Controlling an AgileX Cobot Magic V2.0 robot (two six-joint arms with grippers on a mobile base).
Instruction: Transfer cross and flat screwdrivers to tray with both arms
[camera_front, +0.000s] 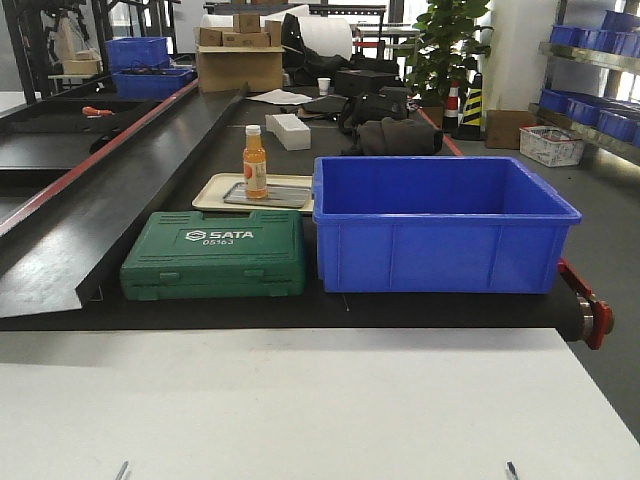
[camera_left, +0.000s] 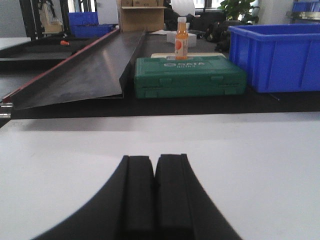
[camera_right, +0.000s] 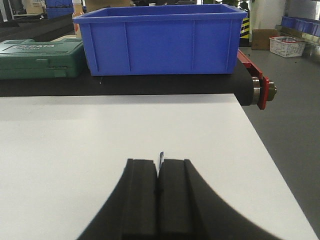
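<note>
Black belt, green case, blue crate

**One brand mark readable**

The green case on the bench bears white lettering on its lid: the brand "SATA" beside a hexagonal logo, with a smaller number beneath that seems to read "05163". The left wrist view shows the same mark on the case, only faintly. The label on the orange bottle is too small to read.

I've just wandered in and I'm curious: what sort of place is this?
Probably a workshop or small factory floor: a black conveyor belt carries a green tool case and a blue crate, with more crates on metal shelving.
</note>
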